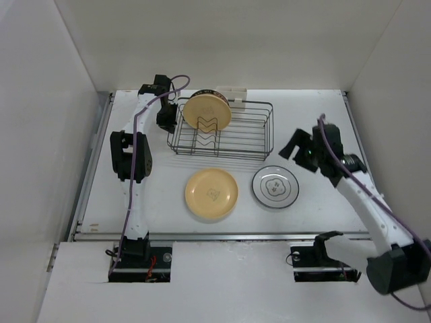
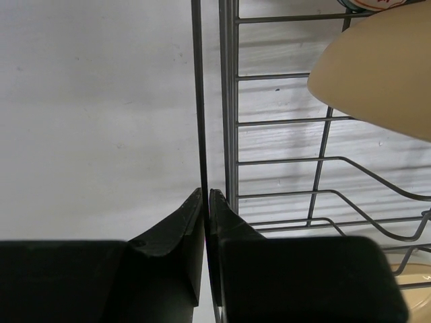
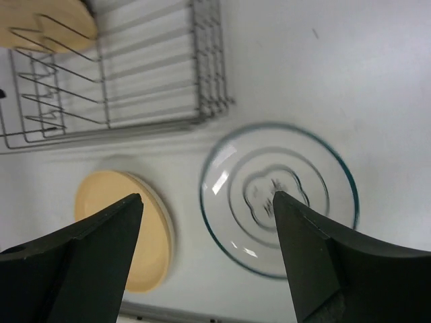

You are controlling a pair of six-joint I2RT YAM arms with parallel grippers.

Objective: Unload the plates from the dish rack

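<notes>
Pinching dish rack point(image 1: 264, 132) end rim, left tool point(image 2: 206, 200) closed, right tool point(image 3: 207, 197) wide open near white plate point(image 1: 275, 186)

rack point(image 1: 252, 131): dark grey wire, zigzag dividers
cream plate point(image 1: 207, 112): plain cream-yellow, just right of the left jaws
rear plate point(image 1: 204, 92): dark rim; the rest is hidden behind the cream plate
holder point(image 1: 234, 92): white
yellow plate point(image 3: 124, 232): yellow with a faint centre mark, left of the white plate
white plate point(image 3: 279, 198): white, dark green rim, flower-outline centre mark, below the right jaws
table point(image 1: 323, 114): white
jaws: black, both pairs
arms point(image 1: 135, 195): white, black joints
cables point(image 1: 330, 151): purple
</notes>
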